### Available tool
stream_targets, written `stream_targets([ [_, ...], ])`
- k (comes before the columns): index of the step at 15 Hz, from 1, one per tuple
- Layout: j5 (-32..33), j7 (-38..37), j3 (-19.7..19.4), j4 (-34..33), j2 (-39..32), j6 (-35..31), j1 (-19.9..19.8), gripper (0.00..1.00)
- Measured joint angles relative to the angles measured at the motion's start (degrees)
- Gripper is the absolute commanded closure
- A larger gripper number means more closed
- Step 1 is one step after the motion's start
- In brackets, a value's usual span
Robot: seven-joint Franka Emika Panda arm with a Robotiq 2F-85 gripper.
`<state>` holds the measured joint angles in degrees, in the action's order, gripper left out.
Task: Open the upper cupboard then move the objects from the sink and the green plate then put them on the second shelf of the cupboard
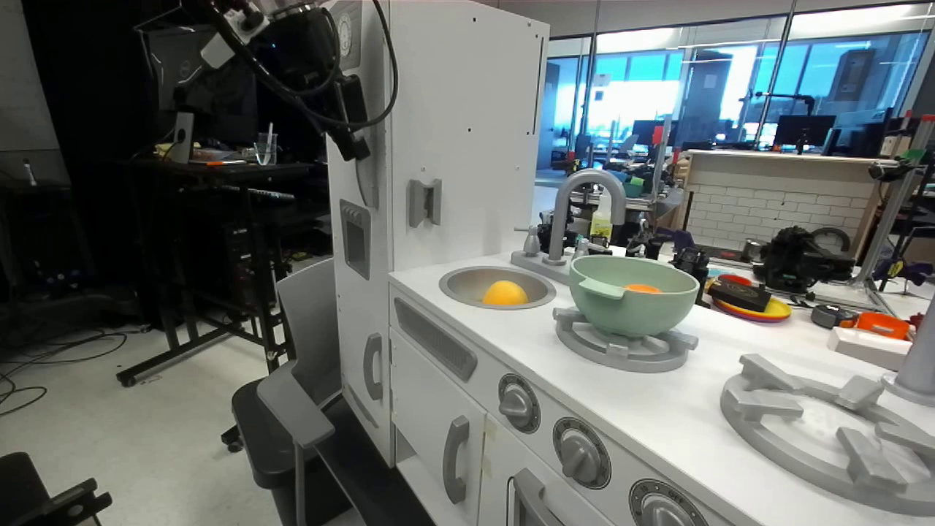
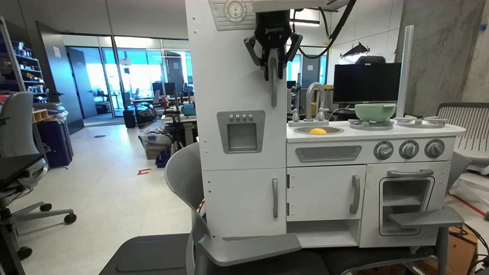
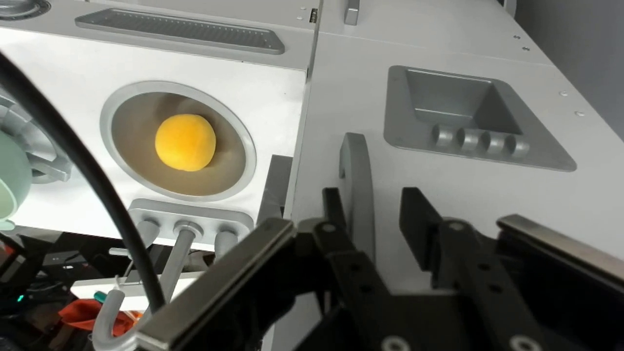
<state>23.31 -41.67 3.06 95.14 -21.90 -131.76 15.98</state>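
The upper cupboard point(image 2: 229, 76) is tall and white, and its door is shut. Its long grey handle point(image 2: 274, 95) also shows in the wrist view point(image 3: 358, 165). My gripper point(image 2: 274, 73) is part open at this handle, one finger on each side. In the wrist view my gripper point(image 3: 371, 207) has its left finger close to the handle and its right finger clearly apart. A yellow-orange toy piece point(image 1: 504, 294) lies in the grey sink point(image 3: 226, 168). An orange piece point(image 1: 643, 288) shows inside the green plate point(image 1: 635, 314), a bowl-like dish. The cupboard's shelves are hidden.
The green plate stands on a grey burner ring point(image 1: 621, 356). A grey faucet point(image 1: 570, 204) rises behind the sink. A second burner ring point(image 1: 789, 453) lies further along the white counter. A grey chair point(image 1: 307, 351) stands before the cupboard. A black cable point(image 3: 83, 161) crosses the wrist view.
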Motion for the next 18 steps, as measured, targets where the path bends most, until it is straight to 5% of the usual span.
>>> stream_targets([
  [18, 10.53, -21.01, -0.03, 12.1, 7.45, -3.35, 5.45, 0.96],
])
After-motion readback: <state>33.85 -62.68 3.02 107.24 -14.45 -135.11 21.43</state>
